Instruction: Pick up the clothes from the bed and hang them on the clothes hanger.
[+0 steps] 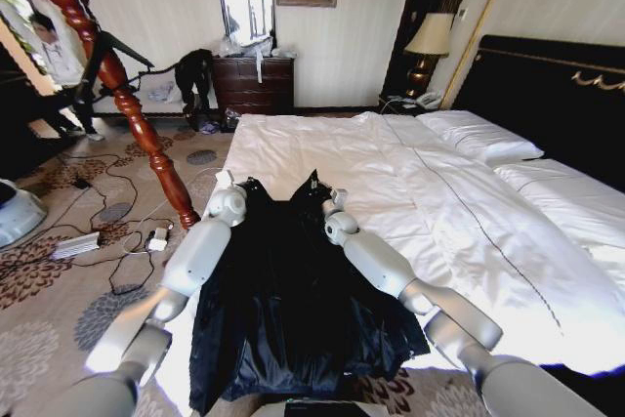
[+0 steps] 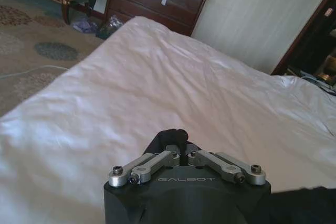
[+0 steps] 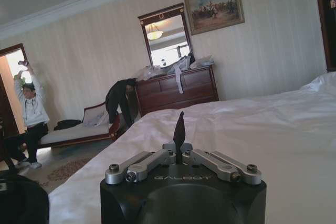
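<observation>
The black coat (image 1: 293, 310) is held up by its shoulders between both arms, its hem draped over the near edge of the bed (image 1: 469, 231). A pinch of fabric is clamped in the left gripper (image 1: 227, 183) and in the right gripper (image 1: 335, 200), apparently to keep the collar spread for hanging. Beyond, to the left, the clothes hanger (image 1: 117, 85) stands unused.

**Hidden and cut off**

The coat stand (image 1: 107, 75) runs past the head view's top edge, so its upper pegs are cut off. The black coat (image 1: 293, 310) hides the bed (image 1: 469, 222) beneath it, and its hem passes behind the robot's body at the bottom edge. In each wrist view the fingertips sit behind pinched black fabric (image 2: 173, 137).
</observation>
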`<state>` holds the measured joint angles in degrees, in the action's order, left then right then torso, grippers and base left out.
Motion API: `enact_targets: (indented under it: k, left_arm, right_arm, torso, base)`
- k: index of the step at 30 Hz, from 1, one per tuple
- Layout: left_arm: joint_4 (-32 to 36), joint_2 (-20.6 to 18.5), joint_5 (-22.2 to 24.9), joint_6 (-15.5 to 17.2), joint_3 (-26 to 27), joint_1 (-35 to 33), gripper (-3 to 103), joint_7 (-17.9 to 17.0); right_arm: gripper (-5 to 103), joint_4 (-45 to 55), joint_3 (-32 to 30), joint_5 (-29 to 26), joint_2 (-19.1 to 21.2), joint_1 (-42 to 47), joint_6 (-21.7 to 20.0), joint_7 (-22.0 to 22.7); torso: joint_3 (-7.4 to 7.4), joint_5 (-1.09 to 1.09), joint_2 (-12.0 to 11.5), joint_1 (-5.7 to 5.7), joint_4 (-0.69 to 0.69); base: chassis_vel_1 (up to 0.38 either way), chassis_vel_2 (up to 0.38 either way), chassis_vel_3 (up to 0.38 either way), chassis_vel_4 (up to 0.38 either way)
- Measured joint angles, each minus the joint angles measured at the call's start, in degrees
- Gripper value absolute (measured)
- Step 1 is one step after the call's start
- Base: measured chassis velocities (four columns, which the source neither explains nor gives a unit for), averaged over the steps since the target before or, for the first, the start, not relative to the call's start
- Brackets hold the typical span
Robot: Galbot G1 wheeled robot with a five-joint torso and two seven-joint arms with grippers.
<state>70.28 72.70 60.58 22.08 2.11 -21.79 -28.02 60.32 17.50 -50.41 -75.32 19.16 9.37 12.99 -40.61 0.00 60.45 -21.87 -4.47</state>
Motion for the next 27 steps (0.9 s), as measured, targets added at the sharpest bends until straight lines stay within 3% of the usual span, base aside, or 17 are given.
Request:
enact_targets:
  k: [2,4,5,7,8,9,12,14,17,18,20,21,23,24,26,27]
  left_arm:
    - [0.10,0.91,-0.07,-0.26,0.09,-0.82,2,0.00]
    - [1.09,0.92,0.45,0.56,0.30,-1.30,7,-0.77]
    - [3.00,0.50,1.93,3.28,0.51,-1.73,12,-3.20]
    - [9.69,-1.58,8.36,11.75,1.41,-3.00,23,-12.93]
    - [9.69,-1.58,8.36,11.75,1.41,-3.00,23,-12.93]
    - [12.92,-2.94,11.67,14.54,1.82,-3.75,28,-15.86]
    - [19.27,-6.72,14.50,16.62,1.94,-5.89,39,-17.48]
    - [21.03,-7.72,14.91,16.60,2.06,-6.64,44,-17.47]
    - [23.75,-9.35,13.47,12.88,4.34,-8.42,61,-14.88]
    - [23.75,-9.35,13.47,12.88,4.34,-8.42,61,-14.88]
    - [24.85,-10.44,11.33,8.78,6.64,-9.25,66,-12.39]
    - [25.53,-11.34,10.02,5.83,7.54,-9.60,72,-11.53]
    - [26.83,-13.98,5.98,1.89,9.16,-10.53,82,-11.02]
    - [26.83,-13.98,5.98,1.89,9.16,-10.53,82,-11.02]
    - [27.60,-17.53,0.56,-0.49,11.72,-12.35,88,-9.13]
    - [27.77,-19.37,-2.53,-1.08,13.34,-13.64,93,-7.71]
  right_arm:
    - [8,1.62,0.29,0.02,0.06,1.00,0.03,0.49]
    - [8,2.76,0.32,-0.43,0.31,1.48,0.28,0.50]
    - [13,4.09,0.33,-1.33,0.71,1.91,0.62,0.41]
    - [24,10.14,0.13,-6.90,2.95,3.27,1.51,-0.93]
    - [24,10.14,0.13,-6.90,2.95,3.27,1.51,-0.93]
    - [28,13.49,0.02,-10.89,4.47,3.93,1.64,-1.85]
    - [45,18.97,-0.13,-18.58,8.18,4.94,1.50,-3.79]
    - [45,20.14,-0.48,-20.28,8.88,5.10,1.19,-3.85]
    - [61,21.94,-3.26,-22.64,9.16,5.81,0.88,-1.82]
    - [61,21.94,-3.26,-22.64,9.16,5.81,0.88,-1.82]
    - [72,23.61,-5.74,-23.06,10.26,6.84,1.07,0.21]
    - [72,24.85,-6.87,-23.02,11.69,7.67,1.32,1.02]
    - [83,28.43,-9.44,-21.88,15.74,10.21,1.82,1.65]
    - [83,28.43,-9.44,-21.88,15.74,10.21,1.82,1.65]
    - [93,32.10,-12.83,-19.58,18.94,13.41,2.20,1.43]
    - [93,33.79,-15.42,-17.71,20.20,15.58,2.36,0.74]
  torso:
    - [0.00,0.00,0.00,-0.01,0.00]
    - [0.00,-0.01,0.00,0.00,-0.01]
    - [0.00,-0.01,0.00,0.00,0.00]
    - [0.00,0.02,0.00,0.00,0.02]
    - [0.00,0.02,0.00,0.00,0.02]
    - [0.01,0.01,0.01,0.01,0.03]
    - [0.01,-0.01,0.01,0.02,0.00]
    - [0.01,0.00,0.01,0.01,-0.01]
    - [0.01,0.00,0.01,0.01,0.01]
    - [0.01,0.00,0.01,0.01,0.01]
    - [0.01,0.00,0.01,0.01,0.05]
    - [0.01,0.00,0.01,0.00,0.04]
    - [0.00,0.00,0.01,0.00,-0.04]
    - [0.00,0.00,0.01,0.00,-0.04]
    - [0.00,0.02,0.01,0.00,-0.05]
    - [0.01,0.02,0.01,0.00,-0.03]
  base:
    - [0.000,0.000,0.000,0.000]
    - [0.000,0.000,0.000,0.000]
    - [0.000,0.000,0.000,0.000]
    - [0.000,0.000,0.000,0.000]
    - [0.000,0.000,0.000,0.000]
    - [0.000,0.000,0.000,0.000]
    - [0.000,0.000,0.000,0.000]
    - [0.000,0.000,0.000,0.000]
    - [0.000,0.000,0.000,0.000]
    - [0.000,0.000,0.000,0.000]
    - [0.000,0.000,0.000,0.000]
    - [0.000,0.000,0.000,0.000]
    - [0.000,0.000,0.000,0.000]
    - [0.000,0.000,0.000,0.000]
    - [0.000,0.000,0.000,0.000]
    - [0.000,0.000,0.000,0.000]
